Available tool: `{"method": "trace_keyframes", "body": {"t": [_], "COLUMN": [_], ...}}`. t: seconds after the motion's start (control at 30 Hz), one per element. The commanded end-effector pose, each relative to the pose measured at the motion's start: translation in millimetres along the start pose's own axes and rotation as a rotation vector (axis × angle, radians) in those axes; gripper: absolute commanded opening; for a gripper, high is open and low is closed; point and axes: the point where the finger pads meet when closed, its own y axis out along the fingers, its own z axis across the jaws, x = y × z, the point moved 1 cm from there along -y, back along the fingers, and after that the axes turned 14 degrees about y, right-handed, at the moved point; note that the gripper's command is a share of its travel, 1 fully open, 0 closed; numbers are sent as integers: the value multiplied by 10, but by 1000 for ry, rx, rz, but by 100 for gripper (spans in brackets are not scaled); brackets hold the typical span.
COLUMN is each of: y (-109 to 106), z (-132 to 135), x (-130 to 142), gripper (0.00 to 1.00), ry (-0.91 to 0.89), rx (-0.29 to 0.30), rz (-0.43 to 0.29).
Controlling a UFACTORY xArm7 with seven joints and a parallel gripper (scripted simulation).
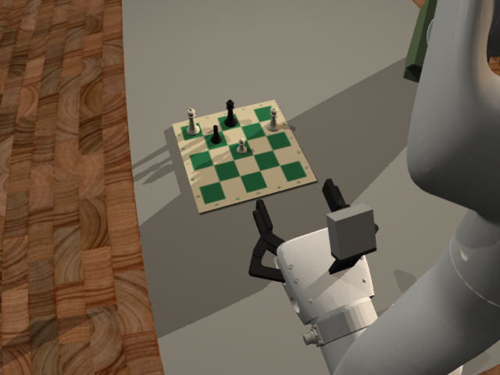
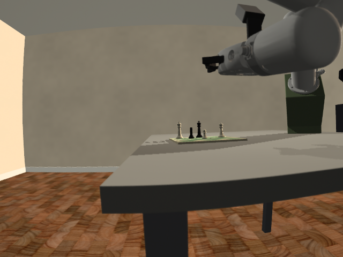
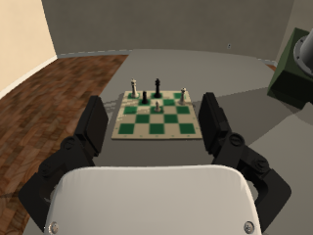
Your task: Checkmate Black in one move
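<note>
A green and cream chessboard (image 1: 243, 154) lies flat on the grey table. On its far rows stand a white king (image 1: 192, 121) at the far left, a black king (image 1: 230, 113) in the back row, a white queen (image 1: 273, 119) at the far right, a black pawn (image 1: 216, 134) and a white pawn (image 1: 241, 146). All stand upright. My gripper (image 1: 296, 203) is open and empty, raised above the table just short of the board's near edge. In the wrist view the board (image 3: 156, 117) shows between my two fingers. From the side view the gripper (image 2: 209, 63) is high above the pieces (image 2: 199, 129).
The table's left edge (image 1: 135, 194) drops to a wooden floor. My arm's large grey links (image 1: 451, 161) fill the right side. A dark green base block (image 2: 304, 110) stands at the table's far right.
</note>
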Motion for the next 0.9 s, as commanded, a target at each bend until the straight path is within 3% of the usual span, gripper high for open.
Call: {"method": "trace_keyframes", "body": {"t": [0.0,0.07,0.1,0.17,0.2,0.23,0.27,0.3,0.37,0.4,0.47,0.5,0.57,0.6,0.67,0.7,0.73,0.77,0.83,0.87], "y": [221,573,573,1056,1090,1332,1394,1638,1638,2028,2028,2295,2324,2586,2586,2799,2799,2957,2959,3062], "z": [-109,-222,-222,-298,-310,-303,-318,-280,-280,-221,-221,-115,-113,28,28,190,190,357,357,516], "x": [-28,-60,-60,-112,-117,-142,-151,-175,-175,-212,-212,-225,-228,-228,-228,-207,-207,-167,-168,-114], "gripper": [100,100,100,100,100,100,100,100,100,100,100,100,100,100,100,100,100,100,100,100], "ry": [33,81,81,156,156,203,203,258,258,319,319,387,387,460,460,538,538,605,618,700], "rx": [60,152,152,290,290,375,375,468,468,569,569,674,674,783,783,891,891,978,997,1098], "rz": [-16,-44,-44,-91,-91,-123,-123,-161,-161,-205,-205,-256,-256,-312,-312,-373,-373,-425,-437,-504]}}
